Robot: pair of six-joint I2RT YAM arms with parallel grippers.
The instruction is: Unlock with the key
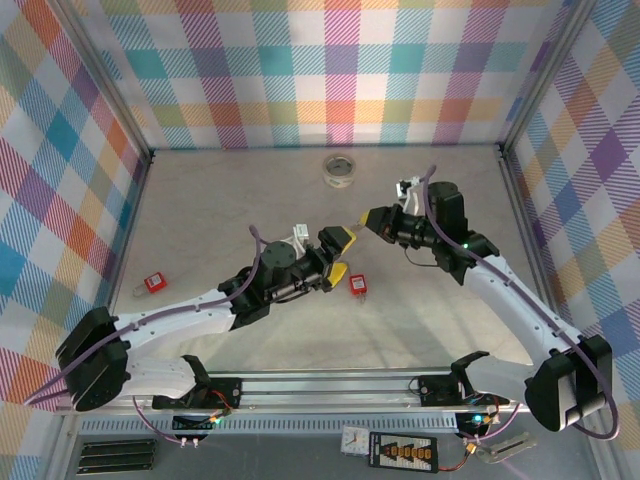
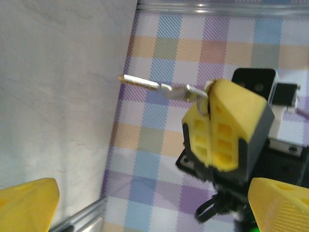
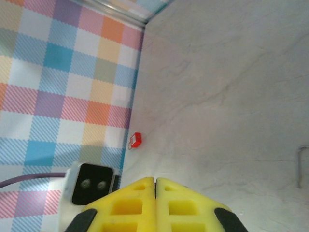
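The key (image 2: 145,83) is off the table, pinched at its ring end between the fingertips of the right gripper (image 2: 211,96). Its thin blade sticks out sideways into open air. That gripper is clenched tight, and in its own wrist view the two yellow fingers meet with no gap. Opposite it sits the left gripper (image 1: 343,255), spread wide and grasping nothing. The blade points toward the space in front of it and touches neither finger.

Down on the table (image 1: 230,200), a red padlock (image 1: 357,287) lies just beside the left gripper in the top view. A second red padlock (image 1: 153,283) lies well apart, near the left wall. Neither is held, and the key is in neither of them. A roll of tape (image 1: 340,170) rests by the far edge, away from the work.

So the opening part looks done — the key is picked up and presented in mid-air. The unlocking itself is all left to do. A padlock has to be taken up or steadied, most likely by the right gripper once the left has taken the key. Then the blade has to find the keyhole and turn, and the shackle has to come free. Whether either padlock is shut cannot be told at this size.
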